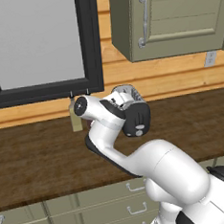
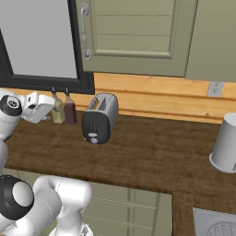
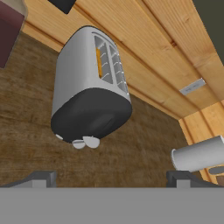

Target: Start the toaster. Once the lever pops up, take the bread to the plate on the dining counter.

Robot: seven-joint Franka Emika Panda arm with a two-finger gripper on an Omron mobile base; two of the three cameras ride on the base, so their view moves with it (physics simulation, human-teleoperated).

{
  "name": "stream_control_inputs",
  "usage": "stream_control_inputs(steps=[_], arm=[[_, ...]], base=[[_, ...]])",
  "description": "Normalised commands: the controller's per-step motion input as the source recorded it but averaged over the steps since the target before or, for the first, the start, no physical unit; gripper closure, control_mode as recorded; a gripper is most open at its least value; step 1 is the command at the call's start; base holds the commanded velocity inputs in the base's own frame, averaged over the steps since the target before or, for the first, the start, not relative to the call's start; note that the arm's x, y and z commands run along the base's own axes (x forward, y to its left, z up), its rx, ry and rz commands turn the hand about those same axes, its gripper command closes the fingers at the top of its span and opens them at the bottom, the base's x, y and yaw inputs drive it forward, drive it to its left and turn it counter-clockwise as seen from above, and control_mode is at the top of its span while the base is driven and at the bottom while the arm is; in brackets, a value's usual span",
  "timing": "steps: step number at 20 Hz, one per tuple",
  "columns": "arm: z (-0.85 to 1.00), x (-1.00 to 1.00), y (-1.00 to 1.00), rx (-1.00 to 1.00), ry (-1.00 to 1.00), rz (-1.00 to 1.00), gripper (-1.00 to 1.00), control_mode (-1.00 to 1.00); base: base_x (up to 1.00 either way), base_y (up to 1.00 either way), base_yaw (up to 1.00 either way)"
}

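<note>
One small rounded silver-grey toaster (image 2: pixel 100 117) is sitting on the dark wooden worktop (image 2: pixel 152 156), its pale grey lever (image 2: pixel 93 139) already pressed down. The two-finger gripper (image 3: pixel 111 179) is hovering nearby, jaws apart, empty; next it is probably needing to wait for that tab to pop up.

No readable text or labels

White arm bent at the elbow, pincer (image 3: pixel 111 178) wide open, empty.
</note>
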Motion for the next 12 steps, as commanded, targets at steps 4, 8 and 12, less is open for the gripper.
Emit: stream_control_inputs(steps=[4,8,12], arm=[[0.00,0.00,0.00,0.00,0.00,0.00,-1.00,-1.00],[0.00,0.00,0.00,0.00,0.00,0.00,-1.00,-1.00],[0.00,0.00,0.00,0.00,0.00,0.00,-1.00,-1.00]], base=[[0.00,0.00,0.00],[0.00,0.00,0.00],[0.00,0.00,0.00]])
